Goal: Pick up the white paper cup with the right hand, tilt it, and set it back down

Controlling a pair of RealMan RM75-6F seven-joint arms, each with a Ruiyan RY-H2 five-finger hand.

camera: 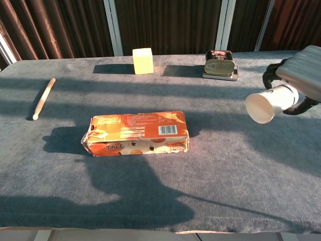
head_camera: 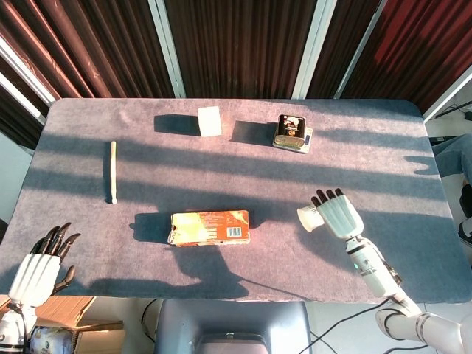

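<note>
My right hand (head_camera: 339,212) grips the white paper cup (head_camera: 309,218) at the table's right side. The chest view shows the cup (camera: 268,102) lifted clear of the cloth, lying on its side with its open mouth facing left and toward the camera, and the right hand (camera: 301,74) wrapped over its rear part. The cup's base is hidden under the fingers. My left hand (head_camera: 40,265) hangs off the table's near left corner, fingers apart and holding nothing.
An orange carton (head_camera: 209,227) lies flat near the front centre. A wooden stick (head_camera: 113,171) lies at the left. A pale yellow block (head_camera: 210,121) and a dark tin (head_camera: 290,131) stand toward the back of the grey cloth table (head_camera: 369,155).
</note>
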